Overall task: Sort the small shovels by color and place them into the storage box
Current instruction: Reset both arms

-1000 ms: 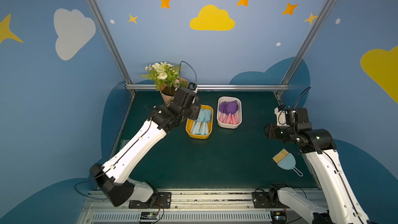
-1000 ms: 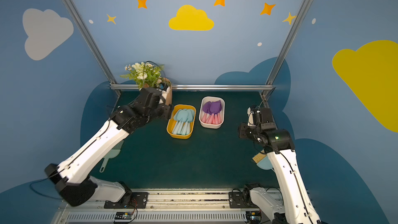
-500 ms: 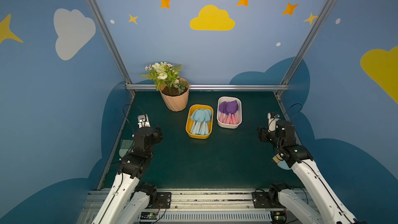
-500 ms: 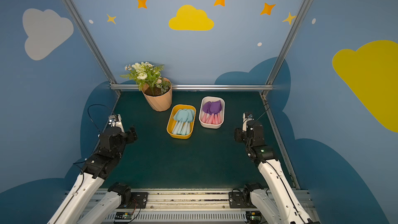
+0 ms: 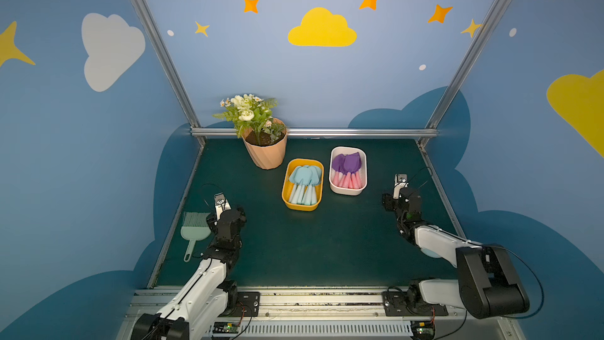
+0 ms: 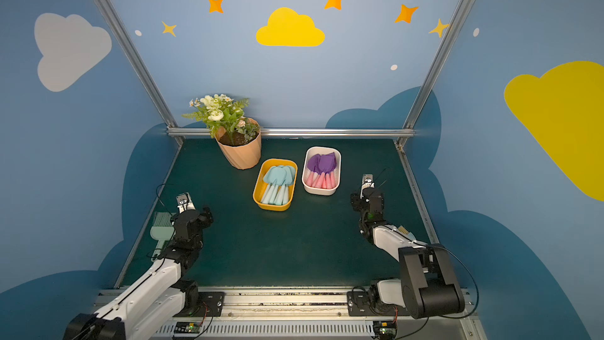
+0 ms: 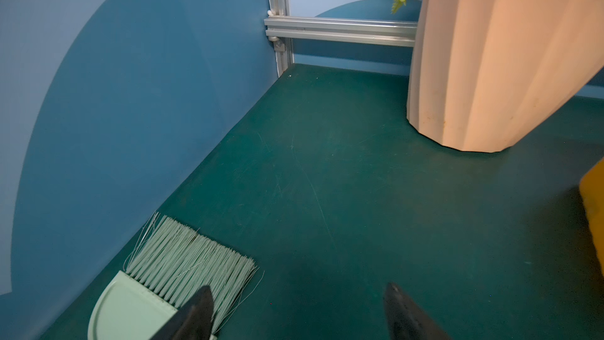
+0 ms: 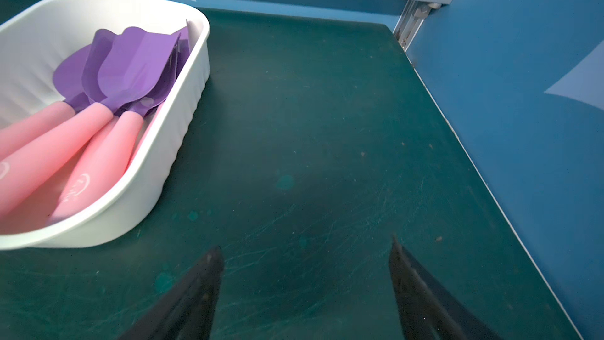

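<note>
shovels sorted into two boxes, both end effectors empty

in both top views the blue shovels (image 5: 304, 181) are seen stacked in the yellow box (image 5: 284, 188), and the purple shovels (image 6: 322, 165) in the white box (image 6: 339, 171) just beside it. none is seen loose on the worktop (image 5: 294, 250).

in the left wrist view the left end effector (image 7: 299, 292) is spread apart over bare worktop, with nothing held and a mint brush (image 7: 183, 256) just beside it.

in the right wrist view the right end effector (image 8: 305, 243) is likewise spread and empty, near the white box.

the shovels are judged light, stiff and smooth. the thick handle is best taken crosswise, since the thin overlapping blades could slip.
</note>
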Motion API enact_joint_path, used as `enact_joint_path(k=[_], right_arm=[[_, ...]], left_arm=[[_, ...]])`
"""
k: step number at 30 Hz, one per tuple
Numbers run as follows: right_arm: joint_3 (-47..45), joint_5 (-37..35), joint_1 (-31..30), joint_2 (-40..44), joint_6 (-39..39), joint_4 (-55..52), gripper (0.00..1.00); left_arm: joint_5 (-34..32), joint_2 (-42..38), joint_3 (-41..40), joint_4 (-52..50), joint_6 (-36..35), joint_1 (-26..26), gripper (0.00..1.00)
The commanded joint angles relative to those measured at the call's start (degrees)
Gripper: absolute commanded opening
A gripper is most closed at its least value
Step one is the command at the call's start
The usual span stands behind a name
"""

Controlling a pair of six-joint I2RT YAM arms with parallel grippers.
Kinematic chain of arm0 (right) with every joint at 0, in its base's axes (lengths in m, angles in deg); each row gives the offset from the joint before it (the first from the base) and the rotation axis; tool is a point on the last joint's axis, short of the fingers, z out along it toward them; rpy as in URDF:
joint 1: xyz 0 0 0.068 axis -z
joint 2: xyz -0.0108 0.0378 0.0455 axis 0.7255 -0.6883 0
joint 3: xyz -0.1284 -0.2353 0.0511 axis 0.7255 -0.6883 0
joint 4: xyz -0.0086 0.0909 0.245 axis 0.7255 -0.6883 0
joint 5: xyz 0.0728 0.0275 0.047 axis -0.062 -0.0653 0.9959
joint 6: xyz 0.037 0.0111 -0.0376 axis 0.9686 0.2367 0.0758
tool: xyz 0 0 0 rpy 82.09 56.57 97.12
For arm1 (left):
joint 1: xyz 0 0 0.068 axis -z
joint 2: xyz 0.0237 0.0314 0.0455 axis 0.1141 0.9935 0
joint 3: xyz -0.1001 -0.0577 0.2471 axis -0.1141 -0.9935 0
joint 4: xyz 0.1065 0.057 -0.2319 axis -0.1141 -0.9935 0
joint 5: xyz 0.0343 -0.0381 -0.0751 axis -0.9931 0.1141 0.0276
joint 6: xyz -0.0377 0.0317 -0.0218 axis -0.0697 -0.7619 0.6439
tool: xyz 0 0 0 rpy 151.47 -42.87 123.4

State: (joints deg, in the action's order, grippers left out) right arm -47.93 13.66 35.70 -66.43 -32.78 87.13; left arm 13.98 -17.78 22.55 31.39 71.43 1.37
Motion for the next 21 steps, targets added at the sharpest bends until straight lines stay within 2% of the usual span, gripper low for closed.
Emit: enact_joint_path(k=[1, 3, 5, 6, 7, 8, 10, 12, 14, 15, 19, 21], right_arm=[[1.5, -0.88, 0.26, -1.29, -0.62, 3.21, 0.84], [-1.23, -1.2, 0.8, -3.57, 0.96, 7.68, 0.85], [-4.05, 0.17, 1.75, -7.71, -0.33, 19.58, 0.86], [-4.73, 1.22, 2.58, -9.15, -0.12, 23.22, 0.9], [-5.38, 1.93, 3.45, -9.36, 1.72, 22.86, 0.91], [-6.07, 2.39, 4.19, -10.32, 2.31, 24.69, 0.98], [-6.57, 3.32, 4.7, -12.38, 2.04, 29.34, 0.98], [-5.95, 3.99, 4.39, -11.63, 2.07, 26.92, 0.98], [-5.95, 3.82, 4.47, -12.27, 1.9, 27.82, 0.98], [-5.8, 3.77, 4.48, -12.08, 1.99, 27.4, 0.98], [-5.56, 3.81, 4.62, -12.17, 2.22, 26.96, 0.98], [-5.56, 3.72, 4.61, -12.11, 2.29, 26.87, 0.98]], left_arm=[[3.3, 4.13, 0.37, 10.76, 0.74, -1.38, 0.78], [4.65, 9.06, -0.07, 15.78, 1.27, -2.19, 0.78], [6.58, 14.2, -0.17, 22.33, 0.8, -2.95, 0.79], [8.52, 16.23, 0.36, 24.47, -0.14, -3.38, 0.79], [9.6, 18.01, 1.05, 25.5, -0.8, -3.81, 0.79], [11.09, 20.03, 2.27, 26.2, -1.61, -4.36, 0.79], [13.55, 23.21, 4.83, 26.12, -4.87, -5.0, 0.79], [17.04, 27.9, 5.96, 28.86, -6.84, -5.71, 0.79], [18.32, 35.2, 4.87, 40.28, -8.39, -5.87, 0.79], [20.08, 36.45, 5.02, 41.19, -8.91, -5.74, 0.78], [21.4, 39.34, 8.58, 36.8, -9.45, -5.89, 0.78], [21.62, 38.65, 9.18, 34.56, -9.06, -5.92, 0.82]])
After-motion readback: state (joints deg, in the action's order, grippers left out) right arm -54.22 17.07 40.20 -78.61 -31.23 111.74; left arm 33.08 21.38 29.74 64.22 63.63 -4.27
